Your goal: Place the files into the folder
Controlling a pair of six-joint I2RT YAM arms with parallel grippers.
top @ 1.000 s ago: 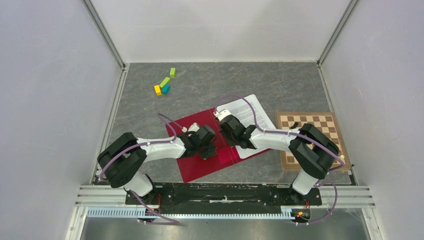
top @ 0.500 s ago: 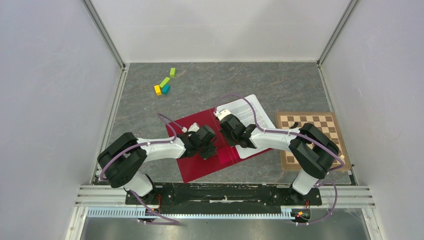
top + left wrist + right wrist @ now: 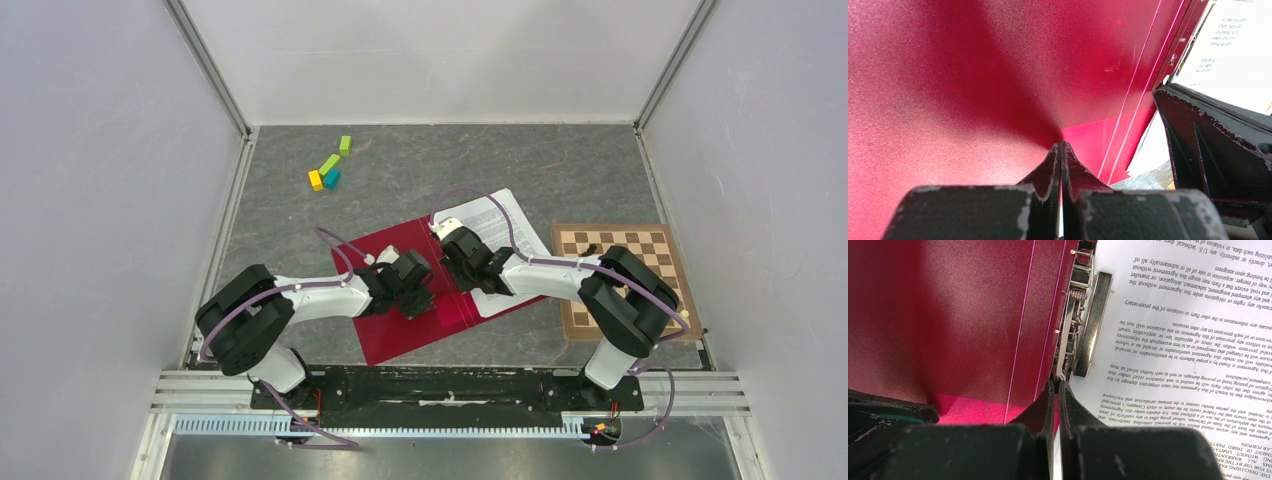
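Observation:
The red folder [image 3: 400,335] lies open on the table. The files [image 3: 500,225], white sheets with black text, lie on its right half beside the metal clip [image 3: 1091,325] at the spine. My left gripper [image 3: 425,297] is shut, and its tips [image 3: 1062,145] touch the folder's red cover [image 3: 973,75]. My right gripper [image 3: 462,272] is shut with a hairline gap. Its tips [image 3: 1058,382] sit at the spine just below the clip, between the red cover [image 3: 948,305] and the files [image 3: 1188,330]. The two grippers are close together, and I see nothing held in either.
A brown chessboard [image 3: 615,270] lies right of the folder, under the right arm. Several coloured blocks [image 3: 330,168] sit at the far left. Grey walls close in the table on three sides. The right arm's black housing [image 3: 1213,145] fills the right of the left wrist view.

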